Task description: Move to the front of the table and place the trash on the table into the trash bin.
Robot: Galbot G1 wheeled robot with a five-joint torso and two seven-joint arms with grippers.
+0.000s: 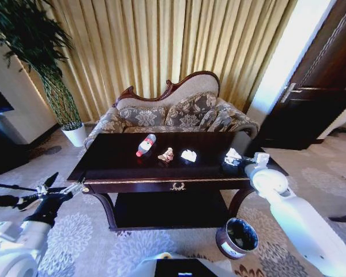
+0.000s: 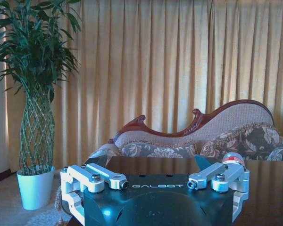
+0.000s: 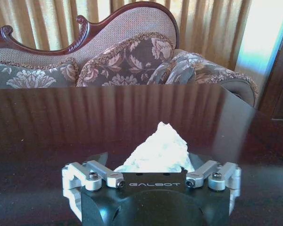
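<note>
table (image 1: 121, 167): robot parked at its front rail; top glossy, so litter may skate if nudged.
trash bin (image 1: 237, 238): on the carpet at 5 o'clock from the table's front, near the right arm.
right gripper (image 1: 237, 160): at the tabletop's 3 o'clock end, jaws spread either side of a white paper wad (image 3: 158, 153), not yet pinched as far as I can tell.
left gripper (image 1: 62, 188): off the table's front-left corner, 8 o'clock, fingers apart, empty.
bottle (image 1: 145, 145): lying on its side, 11 o'clock of table centre; light, stiff, slick, likely to roll. Take it across the body.
pinkish wad (image 1: 166, 154): centre; soft, near weightless.
middle white wad (image 1: 188, 155): just at 3 o'clock of it; same handling.
wad grip: crushes easily, close across the bulk, low near the tabletop.
</note>
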